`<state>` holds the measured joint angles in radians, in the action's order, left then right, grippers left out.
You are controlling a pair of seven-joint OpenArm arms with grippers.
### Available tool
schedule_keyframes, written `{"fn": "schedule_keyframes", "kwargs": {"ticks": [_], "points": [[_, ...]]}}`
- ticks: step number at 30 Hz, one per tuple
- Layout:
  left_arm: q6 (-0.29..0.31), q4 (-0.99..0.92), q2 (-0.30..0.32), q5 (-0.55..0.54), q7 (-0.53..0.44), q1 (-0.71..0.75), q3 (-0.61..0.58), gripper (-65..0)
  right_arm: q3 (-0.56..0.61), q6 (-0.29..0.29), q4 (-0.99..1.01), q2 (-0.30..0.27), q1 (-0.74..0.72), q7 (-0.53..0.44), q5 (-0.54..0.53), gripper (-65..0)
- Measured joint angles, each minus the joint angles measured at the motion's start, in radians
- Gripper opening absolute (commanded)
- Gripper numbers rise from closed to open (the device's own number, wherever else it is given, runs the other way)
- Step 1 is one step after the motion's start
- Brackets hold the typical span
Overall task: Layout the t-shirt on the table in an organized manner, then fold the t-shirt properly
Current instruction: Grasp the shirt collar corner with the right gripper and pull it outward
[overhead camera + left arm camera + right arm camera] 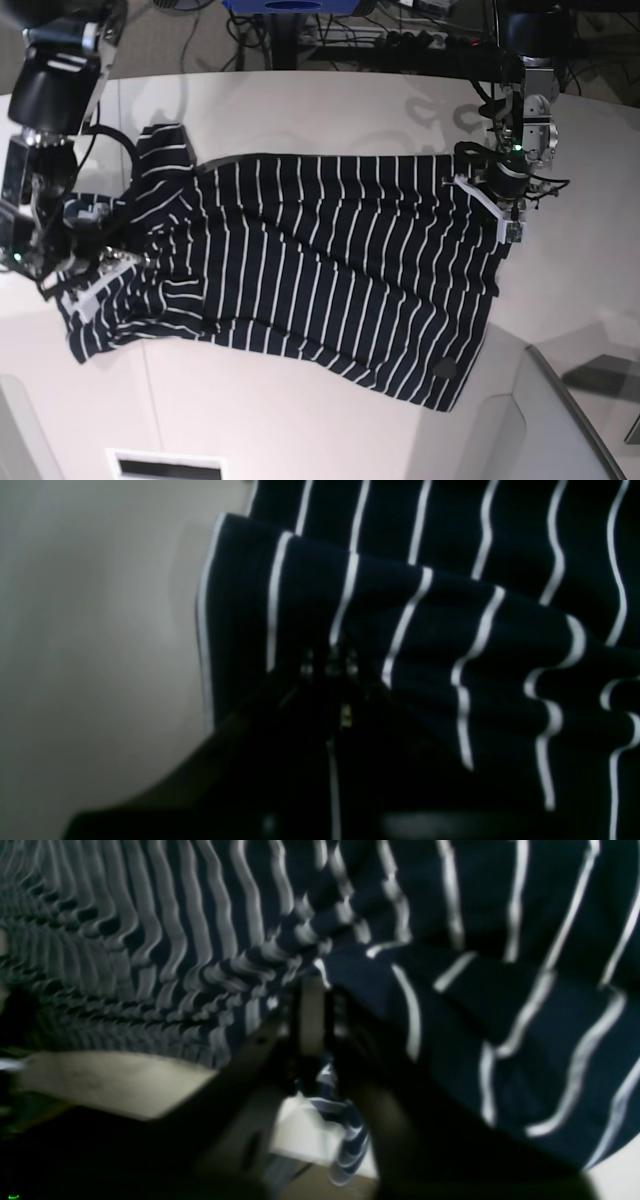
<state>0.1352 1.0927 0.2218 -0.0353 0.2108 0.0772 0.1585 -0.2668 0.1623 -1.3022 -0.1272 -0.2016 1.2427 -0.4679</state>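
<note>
T-shirt [320, 270] lies spread on the bench [300, 110], stretched between your 2 claws. Left claw [497, 200] pinches the hem, pressed together. Right claw [85, 265] sits at the bunched sleeve end; grip unclear. Pull outward evenly. Bare bench beyond both claws; edge nears the right one.

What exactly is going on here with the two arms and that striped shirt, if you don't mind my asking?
A two-armed robot is spreading the t-shirt out on the table. The left gripper is shut on the shirt's hem end, and the right gripper sits at the bunched sleeve end. The middle lies mostly flat, the sleeve end is still rumpled, and no folding has begun.
</note>
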Motion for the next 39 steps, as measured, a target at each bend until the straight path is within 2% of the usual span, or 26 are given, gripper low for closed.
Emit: {"fn": "schedule_keyframes", "kwargs": {"ticks": [3,4,5,8,10,12,14,19,21,23,27,30,37,39], "points": [[0.0,0.0,0.0,0.001,0.0,0.0,0.0,-65.0,0.01,0.003,0.051,-0.023,-0.01,-0.001,0.004,-24.2],[0.0,0.0,0.0,0.0,-0.002,0.002,0.0,-65.0,-0.016,0.006,0.016,-0.019,0.014,-0.002,0.0,-18.2],[0.0,0.0,0.0,0.001,-0.002,0.002,0.0,-65.0,-0.056,0.005,-0.045,-0.015,0.05,-0.001,-0.003,-15.6],[0.0,0.0,0.0,0.001,0.002,0.002,0.002,-65.0,-0.191,0.001,-0.323,-0.003,0.201,0.0,-0.007,-15.2],[0.0,0.0,0.0,0.002,0.005,0.001,0.002,-65.0,-0.321,0.005,-0.454,0.021,0.29,-0.008,-0.071,-15.2],[-0.001,0.0,0.0,0.001,0.005,0.001,0.003,-65.0,-0.422,0.01,-0.476,0.053,0.355,-0.01,-0.156,-15.3],[0.0,0.0,0.003,0.0,0.003,0.001,0.003,-65.0,-0.461,0.006,-0.418,0.063,0.395,0.008,-0.159,-15.3],[-0.003,0.0,0.001,0.001,0.005,0.001,0.003,-65.0,-0.391,0.006,-0.264,0.026,0.393,-0.075,-0.169,-15.5],[-0.003,0.0,0.003,0.001,0.005,0.001,0.003,-65.0,-0.361,0.006,-0.231,0.022,0.386,-0.08,-0.18,-15.5],[-0.003,0.0,0.003,0.001,0.005,0.001,0.003,-65.0,-0.339,0.006,-0.227,0.034,0.393,-0.061,-0.181,-15.2],[0.003,-0.002,0.023,0.001,0.011,0.001,0.002,-65.0,-0.32,0.104,-0.227,0.074,0.433,-0.048,-0.227,-15.3],[0.003,-0.002,0.034,0.001,0.013,0.003,0.002,-65.0,-0.299,0.107,-0.227,0.097,0.448,-0.039,-0.221,-15.3],[0.0,-0.004,0.043,0.002,0.017,0.004,0.002,-65.0,-0.142,0.107,-0.22,0.102,0.443,-0.055,-0.23,-15.5],[0.0,-0.004,0.043,0.002,0.018,0.004,0.002,-65.0,-0.104,0.106,-0.217,0.111,0.443,-0.1,-0.224,-15.5]]}}
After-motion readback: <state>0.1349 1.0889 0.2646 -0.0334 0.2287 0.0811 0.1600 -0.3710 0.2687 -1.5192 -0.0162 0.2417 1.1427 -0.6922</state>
